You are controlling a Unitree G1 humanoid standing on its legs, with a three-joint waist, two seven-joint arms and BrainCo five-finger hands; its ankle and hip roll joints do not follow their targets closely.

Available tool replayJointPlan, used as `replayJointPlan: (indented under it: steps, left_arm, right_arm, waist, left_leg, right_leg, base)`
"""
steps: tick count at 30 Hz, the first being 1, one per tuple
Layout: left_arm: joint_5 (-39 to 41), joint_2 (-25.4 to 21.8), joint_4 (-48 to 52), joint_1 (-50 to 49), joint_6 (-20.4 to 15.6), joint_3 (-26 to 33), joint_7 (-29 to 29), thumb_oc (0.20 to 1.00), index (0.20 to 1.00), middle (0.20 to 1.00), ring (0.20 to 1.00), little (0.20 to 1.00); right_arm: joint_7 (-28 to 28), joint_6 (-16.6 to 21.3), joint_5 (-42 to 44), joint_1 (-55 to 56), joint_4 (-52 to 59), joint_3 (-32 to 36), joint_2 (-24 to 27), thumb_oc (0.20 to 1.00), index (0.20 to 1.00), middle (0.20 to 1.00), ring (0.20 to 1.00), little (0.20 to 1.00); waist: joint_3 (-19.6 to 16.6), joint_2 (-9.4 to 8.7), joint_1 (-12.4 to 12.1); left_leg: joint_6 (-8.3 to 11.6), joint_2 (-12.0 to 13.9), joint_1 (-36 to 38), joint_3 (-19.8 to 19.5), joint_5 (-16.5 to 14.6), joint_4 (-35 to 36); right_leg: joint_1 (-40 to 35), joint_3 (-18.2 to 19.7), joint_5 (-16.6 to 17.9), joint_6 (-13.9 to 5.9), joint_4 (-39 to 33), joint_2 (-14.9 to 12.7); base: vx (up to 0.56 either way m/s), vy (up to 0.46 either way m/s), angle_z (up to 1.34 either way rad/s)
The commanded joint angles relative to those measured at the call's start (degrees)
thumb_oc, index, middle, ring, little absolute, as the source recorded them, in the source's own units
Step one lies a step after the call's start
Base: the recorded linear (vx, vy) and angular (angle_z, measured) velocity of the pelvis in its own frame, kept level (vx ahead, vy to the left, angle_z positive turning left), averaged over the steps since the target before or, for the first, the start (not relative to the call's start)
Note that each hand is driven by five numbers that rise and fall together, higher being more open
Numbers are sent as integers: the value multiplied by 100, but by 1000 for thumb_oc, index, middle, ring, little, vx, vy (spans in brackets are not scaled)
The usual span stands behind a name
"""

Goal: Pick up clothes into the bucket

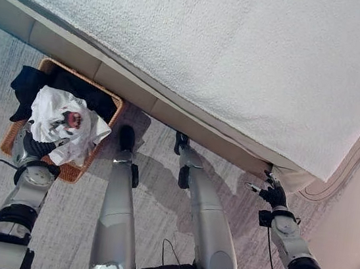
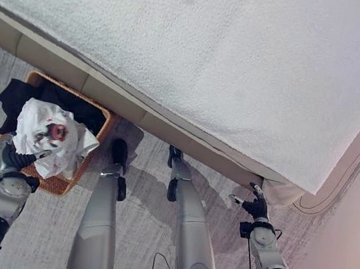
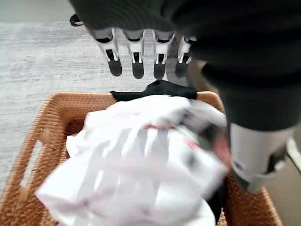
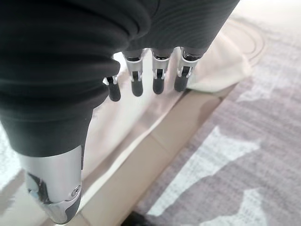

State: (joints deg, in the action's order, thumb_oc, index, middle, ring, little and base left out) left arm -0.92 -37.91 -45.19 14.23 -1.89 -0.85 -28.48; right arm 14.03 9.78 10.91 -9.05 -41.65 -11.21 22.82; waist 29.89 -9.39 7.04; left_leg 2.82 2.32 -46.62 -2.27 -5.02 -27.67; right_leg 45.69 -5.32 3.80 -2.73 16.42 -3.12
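- Silver fingers of my left hand hang straight, released, above the white garment.
- It lies piled over dark clothes inside the wicker basket.
- My right hand, fingers relaxed, hovers by the bed corner.
- No readable writing.

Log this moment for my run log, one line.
left hand: open over basket | white garment: in basket | right hand: open, idle
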Motion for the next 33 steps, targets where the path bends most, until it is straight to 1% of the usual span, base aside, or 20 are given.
replayJointPlan:
  steps: [1,4,5,7,10,11,13,15,17,19,20,21,23,24,25,26,28,29,33]
  left_arm:
    - [145,26,119,-365,-97,297,135,1000,1000,1000,1000,1000]
    - [262,286,250,-513,-224,179,405,1000,1000,1000,1000,1000]
    - [394,410,439,-611,-332,152,530,1000,1000,1000,1000,1000]
    - [747,752,365,-665,-471,111,776,1000,1000,1000,1000,1000]
    - [1388,1138,211,-677,-755,42,1219,1000,1000,1000,1000,1000]
    - [1307,1237,54,-661,-743,-42,1295,1000,1000,1000,1000,1000]
    - [1133,1406,-42,-740,-771,-216,1413,1000,1000,1000,1000,1000]
    - [1246,1689,-89,-921,-811,-245,1489,1000,1000,1000,1000,1000]
    - [1571,1989,-210,-1028,-890,-187,1567,1000,1000,1000,1000,1000]
    - [1789,2235,-341,-1135,-925,-162,1649,1000,1000,1000,1000,1000]
    - [1790,2236,-341,-1139,-925,-163,1649,1000,1000,1000,1000,1000]
    - [1769,2442,-349,-1237,-956,-222,1642,1000,1000,1000,1000,1000]
    - [1726,2564,-426,-1330,-947,-262,1704,1000,1000,1000,1000,1000]
    - [1611,2597,-489,-1377,-940,-306,1714,1000,1000,1000,1000,1000]
    - [1610,2597,-489,-1380,-941,-307,1714,1000,1000,1000,1000,1000]
    - [1569,2638,-613,-1401,-915,-333,1774,1000,1000,1000,1000,1000]
    - [1227,2628,-955,-1455,-835,-450,1937,1000,1000,1000,1000,1000]
    - [1052,2620,-1137,-1452,-789,-473,1988,1000,1000,1000,1000,1000]
    - [756,2633,-1659,-1533,-662,-486,2203,1000,1000,1000,1000,1000]
  right_arm:
    - [6,-102,9,62,-48,66,204,1000,1000,1000,1000,1000]
    - [-18,-171,-122,25,-152,144,254,1000,1000,1000,1000,1000]
    - [-36,-193,-166,51,-154,188,266,1000,1000,1000,1000,1000]
    - [-79,-220,-224,33,-326,257,248,1000,1000,1000,1000,1000]
    - [-138,-192,-316,51,-453,340,246,1000,1000,1000,1000,1000]
    - [-163,-195,-388,50,-544,358,251,1000,1000,1000,1000,1000]
    - [-208,-211,-515,138,-694,359,209,1000,1000,1000,1000,1000]
    - [-245,-241,-671,235,-865,352,155,1000,1000,1000,1000,1000]
    - [-256,-269,-810,327,-1034,332,88,1000,1000,1000,1000,1000]
    - [-268,-287,-919,449,-1120,330,18,1000,1000,1000,1000,1000]
    - [-268,-287,-920,454,-1118,330,19,1000,1000,1000,1000,1000]
    - [-298,-306,-961,595,-1175,325,-87,1000,1000,1000,1000,1000]
    - [-350,-268,-955,766,-1205,329,-163,1000,1000,1000,1000,1000]
    - [-384,-264,-993,846,-1237,314,-206,1000,1000,1000,1000,1000]
    - [-384,-264,-994,850,-1236,315,-206,1000,1000,1000,1000,1000]
    - [-444,-264,-959,898,-1359,320,-256,1000,1000,1000,1000,1000]
    - [-598,-278,-841,950,-1624,358,-329,1000,1000,1000,1000,1000]
    - [-624,-291,-803,952,-1720,386,-351,1000,1000,1000,1000,1000]
    - [-720,-337,-730,963,-2027,453,-415,1000,1000,1000,1000,1000]
  waist:
    - [-10,-55,-167]
    - [-10,155,-260]
    - [-10,239,-287]
    - [-10,408,-315]
    - [-10,621,-299]
    - [-10,679,-284]
    - [-211,784,-250]
    - [-485,896,-234]
    - [-720,977,-242]
    - [-931,1025,-249]
    - [-927,1027,-247]
    - [-1131,1061,-256]
    - [-1309,1099,-262]
    - [-1405,1095,-260]
    - [-1402,1095,-259]
    - [-1492,1091,-260]
    - [-1728,1079,-261]
    - [-1796,1058,-263]
    - [-1991,1012,-285]
  left_leg:
    - [63,-85,371,-103,-15,-64]
    - [91,-92,913,-42,61,251]
    - [107,-96,1121,-30,94,361]
    - [121,-102,1601,-26,161,620]
    - [157,-123,2327,-5,248,985]
    - [157,-143,2557,-5,281,1097]
    - [181,-139,2846,40,284,1255]
    - [191,-169,3103,62,323,1449]
    - [192,-178,3339,74,342,1595]
    - [182,-193,3528,63,345,1682]
    - [182,-192,3539,61,345,1687]
    - [180,-207,3728,40,355,1796]
    - [187,-199,3917,39,383,1934]
    - [191,-190,4010,34,394,2008]
    - [191,-191,4019,32,396,2015]
    - [195,-188,4102,26,411,2091]
    - [206,-147,4325,15,445,2285]
    - [205,-149,4384,6,435,2305]
    - [192,-172,4534,46,326,2234]
  right_leg:
    - [-489,39,-379,-437,243,-449]
    - [-921,59,-390,-434,131,-465]
    - [-1116,57,-407,-436,96,-477]
    - [-1508,43,-448,-435,54,-483]
    - [-2161,5,-519,-441,-40,-493]
    - [-2360,-19,-525,-441,-89,-502]
    - [-2625,-30,-573,-438,-147,-495]
    - [-2868,-48,-576,-440,-303,-491]
    - [-3110,-65,-597,-437,-451,-474]
    - [-3337,-98,-623,-422,-592,-440]
    - [-3349,-101,-622,-422,-597,-440]
    - [-3568,-142,-656,-406,-709,-420]
    - [-3768,-190,-686,-397,-791,-407]
    - [-3867,-219,-701,-391,-825,-398]
    - [-3876,-221,-700,-391,-830,-398]
    - [-3961,-251,-716,-385,-856,-382]
    - [-4188,-342,-752,-378,-933,-375]
    - [-4278,-375,-752,-374,-989,-365]
    - [-4563,-380,-682,-384,-1288,-365]
  base:
    - [0,0,0]
    - [-1,-8,-2]
    - [4,-14,-9]
    - [25,-2,-4]
    - [31,-10,3]
    - [59,-6,3]
    - [91,-22,3]
    - [114,-27,9]
    - [106,-60,7]
    - [88,-58,0]
    - [86,-74,-1]
    - [84,-60,2]
    - [90,-68,8]
    - [53,-42,10]
    - [57,-42,9]
    - [55,-47,11]
    - [73,-56,17]
    - [52,-33,18]
    - [47,-10,6]
